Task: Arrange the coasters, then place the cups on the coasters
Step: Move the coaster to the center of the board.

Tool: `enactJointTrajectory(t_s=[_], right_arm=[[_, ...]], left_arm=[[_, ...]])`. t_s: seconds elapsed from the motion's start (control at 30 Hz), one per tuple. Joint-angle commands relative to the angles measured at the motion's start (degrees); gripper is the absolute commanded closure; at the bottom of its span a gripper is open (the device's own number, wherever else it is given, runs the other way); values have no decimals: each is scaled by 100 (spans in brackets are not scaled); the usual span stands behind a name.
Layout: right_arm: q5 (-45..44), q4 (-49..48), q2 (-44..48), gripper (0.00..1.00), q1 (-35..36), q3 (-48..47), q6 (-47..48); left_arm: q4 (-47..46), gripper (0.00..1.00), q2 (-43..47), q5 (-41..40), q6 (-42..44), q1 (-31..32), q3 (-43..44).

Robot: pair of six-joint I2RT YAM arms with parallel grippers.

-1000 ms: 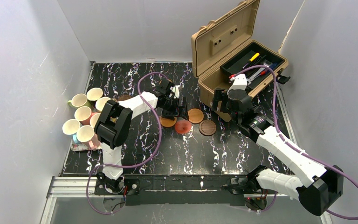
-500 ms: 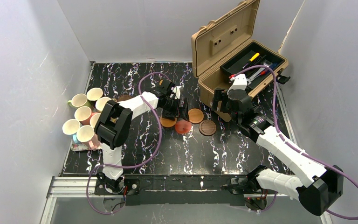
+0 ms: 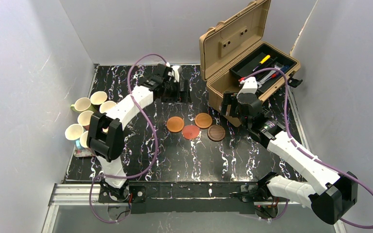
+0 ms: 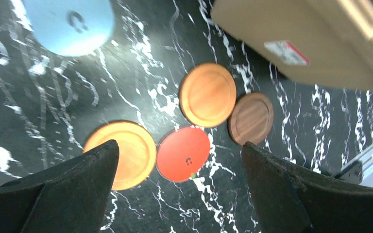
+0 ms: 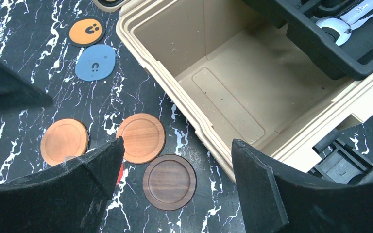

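At table (image 3: 141, 160) centre: four coasters in a tight cluster. Orange-brown coaster (image 3: 175, 124) at left, red coaster (image 3: 191, 132) beside it, second orange-brown coaster (image 3: 203, 120) behind, dark brown coaster (image 3: 216, 132) at right. Farther back, near the toolbox corner: grey-blue coaster (image 5: 95, 62) with a horseshoe-like dark mark, and orange coaster (image 5: 86, 31) with a paw-like dark mark. Small dark mark on the red disc, illegible.

Cups (image 3: 85, 119): grouped at the left table edge, a dark brown coaster close beside them on the right.

Left gripper (image 3: 182, 90): above the far table area, jaws spread wide, nothing between them.

Right gripper (image 3: 229, 108): just beside the toolbox front, jaws spread, nothing held.

Toolbox (image 3: 233, 43): tan, lid raised, black insert tray (image 5: 320, 43) holding a wrench (image 5: 342, 19). White label (image 4: 286, 52) with a red stripe on the outer wall, text too blurred to read.
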State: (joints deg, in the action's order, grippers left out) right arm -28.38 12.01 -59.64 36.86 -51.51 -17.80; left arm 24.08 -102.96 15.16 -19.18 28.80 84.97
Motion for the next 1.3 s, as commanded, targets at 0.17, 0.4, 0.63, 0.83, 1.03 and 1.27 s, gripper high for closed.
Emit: enactJointTrajectory(t_s=[0.17, 0.4, 0.63, 0.83, 1.03, 1.27], right_arm=[[-88, -214, -11, 11, -21, 97, -4], [-129, -246, -74, 11, -16, 88, 42], [-208, -315, -195, 10, -27, 79, 141], [-161, -374, -323, 10, -23, 79, 210], [-152, -368, -304, 10, -27, 63, 230], [-81, -398, -330, 10, -28, 64, 198]], left_arm=[[483, 5, -1003, -439, -230, -818, 1485], [1218, 5, -2055, -1264, -136, -1105, 2913], [1406, 4, -2085, -2278, -88, -1526, 2506], [957, 4, -1696, -2241, -209, -1924, 1460], [861, 4, -1596, -2229, -156, -2174, 990], [550, 4, -1367, -2108, 48, -2262, 512]])
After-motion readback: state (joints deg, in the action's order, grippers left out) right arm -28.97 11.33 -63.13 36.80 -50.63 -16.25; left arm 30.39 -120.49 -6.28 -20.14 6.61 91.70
